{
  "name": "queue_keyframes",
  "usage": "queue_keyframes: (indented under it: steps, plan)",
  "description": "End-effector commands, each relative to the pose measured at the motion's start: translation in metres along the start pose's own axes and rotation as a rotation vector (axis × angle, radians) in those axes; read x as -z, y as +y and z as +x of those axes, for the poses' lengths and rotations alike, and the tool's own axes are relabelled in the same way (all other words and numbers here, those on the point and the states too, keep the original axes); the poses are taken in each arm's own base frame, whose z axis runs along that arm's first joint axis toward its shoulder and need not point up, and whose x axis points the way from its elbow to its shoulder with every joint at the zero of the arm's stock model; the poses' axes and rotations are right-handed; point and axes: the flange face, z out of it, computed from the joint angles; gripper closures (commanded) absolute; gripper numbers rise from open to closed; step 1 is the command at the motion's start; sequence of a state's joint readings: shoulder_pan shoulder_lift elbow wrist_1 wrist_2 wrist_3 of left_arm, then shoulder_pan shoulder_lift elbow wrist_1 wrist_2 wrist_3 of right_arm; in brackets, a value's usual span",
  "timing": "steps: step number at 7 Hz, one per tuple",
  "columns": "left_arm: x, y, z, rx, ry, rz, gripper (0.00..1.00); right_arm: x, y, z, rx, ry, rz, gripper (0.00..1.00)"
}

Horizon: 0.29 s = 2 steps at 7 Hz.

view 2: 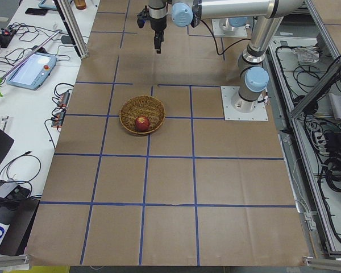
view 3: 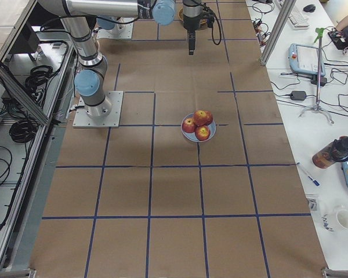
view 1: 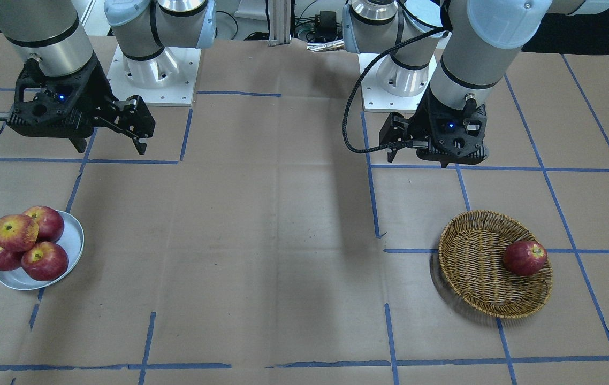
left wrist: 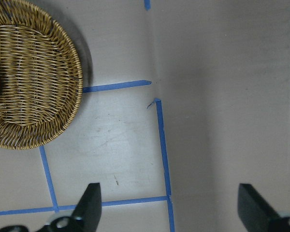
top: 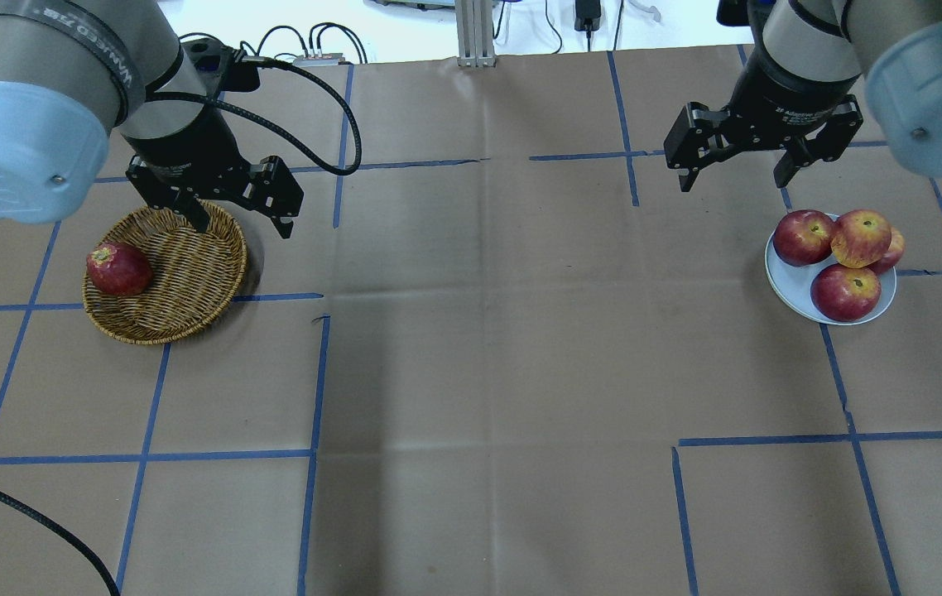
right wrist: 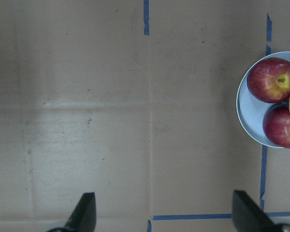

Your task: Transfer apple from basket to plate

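Observation:
The paler pink-and-yellow apple (view 1: 15, 232) (top: 860, 238) lies on top of three deep-red apples (top: 843, 291) on the pale plate (view 1: 73, 238) (top: 794, 298) (right wrist: 245, 116). The wicker basket (view 1: 473, 256) (top: 189, 265) (left wrist: 34, 82) holds one dark red apple (view 1: 525, 258) (top: 117, 269). My left gripper (top: 241, 222) (left wrist: 169, 208) is open and empty, raised just beyond the basket's near right rim. My right gripper (top: 733, 178) (right wrist: 162, 212) is open and empty, raised beyond the plate, toward the table's middle.
The table is covered in brown paper with a blue tape grid (top: 314, 372). Both arm bases (view 1: 154, 75) stand at the robot's edge. A black cable (top: 338, 124) loops from the left wrist.

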State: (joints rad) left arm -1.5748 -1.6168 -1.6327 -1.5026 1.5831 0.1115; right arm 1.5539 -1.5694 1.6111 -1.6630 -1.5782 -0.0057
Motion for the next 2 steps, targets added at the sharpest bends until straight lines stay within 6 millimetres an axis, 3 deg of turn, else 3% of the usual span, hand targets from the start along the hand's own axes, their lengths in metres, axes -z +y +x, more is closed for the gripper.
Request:
queue_keyframes:
  steps: [1,2]
  plan:
    - [0.0002,0.0000,0.0003,-0.001,0.000,0.000,0.01,0.0009,0.0004,0.0000,0.001,0.000,0.002,0.00]
    - [0.0003,-0.0001,0.0003,-0.001,0.000,0.001,0.01,0.0017,0.0008,0.0000,0.001,0.000,0.003,0.00]
